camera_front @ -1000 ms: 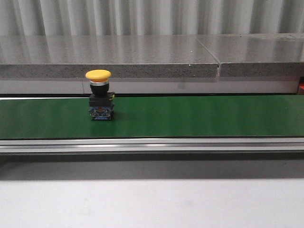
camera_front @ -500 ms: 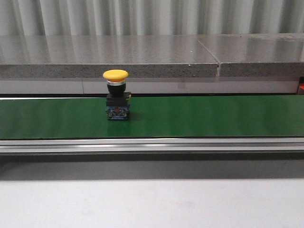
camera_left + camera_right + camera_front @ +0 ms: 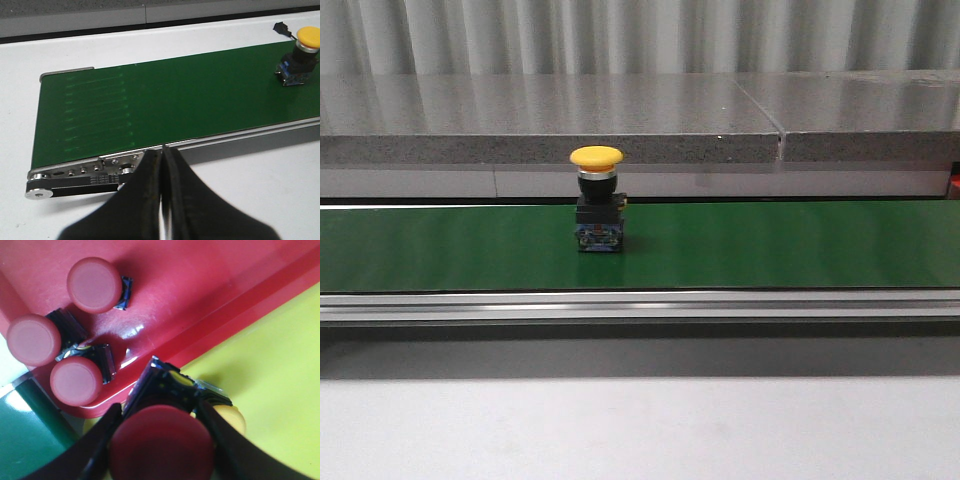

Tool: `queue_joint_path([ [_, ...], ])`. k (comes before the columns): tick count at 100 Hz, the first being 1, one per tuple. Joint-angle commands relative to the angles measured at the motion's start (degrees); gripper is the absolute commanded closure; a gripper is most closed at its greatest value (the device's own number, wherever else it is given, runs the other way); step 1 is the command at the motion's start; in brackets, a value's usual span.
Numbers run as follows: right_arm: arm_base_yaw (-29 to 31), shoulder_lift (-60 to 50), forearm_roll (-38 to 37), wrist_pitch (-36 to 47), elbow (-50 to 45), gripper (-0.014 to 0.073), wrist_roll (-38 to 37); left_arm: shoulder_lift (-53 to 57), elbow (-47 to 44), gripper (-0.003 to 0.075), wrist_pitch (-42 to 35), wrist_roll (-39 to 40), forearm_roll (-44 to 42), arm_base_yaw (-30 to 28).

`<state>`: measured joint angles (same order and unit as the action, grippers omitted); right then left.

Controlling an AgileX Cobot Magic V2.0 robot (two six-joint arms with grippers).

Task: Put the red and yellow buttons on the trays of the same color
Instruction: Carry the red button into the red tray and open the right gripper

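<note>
Only wristward: right tool [image 3: 161, 440] clamping red button [image 3: 161, 447] above trays.

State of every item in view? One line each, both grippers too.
yellow button: upright on the green belt, untouched
left gripper: fingers shut, empty, beside the belt's end
right gripper: shut on a red button, above the tray edges
three red buttons: resting in the red tray
yellow tray: one yellow button partly visible behind the fingers
</note>
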<state>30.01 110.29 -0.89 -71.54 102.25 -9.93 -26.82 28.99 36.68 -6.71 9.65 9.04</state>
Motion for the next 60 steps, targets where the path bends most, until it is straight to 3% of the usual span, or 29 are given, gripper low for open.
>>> queue_joint_path([
  [1,0.3,-1.4,-0.6,-1.0,1.4,0.0453,-0.1,-0.3,1.5,0.074,-3.6,-0.1,1.0,0.4],
  [60,0.3,5.9,0.9,7.2,1.5,0.0453,-0.1,-0.3,1.5,0.074,-3.6,-0.1,1.0,0.4],
])
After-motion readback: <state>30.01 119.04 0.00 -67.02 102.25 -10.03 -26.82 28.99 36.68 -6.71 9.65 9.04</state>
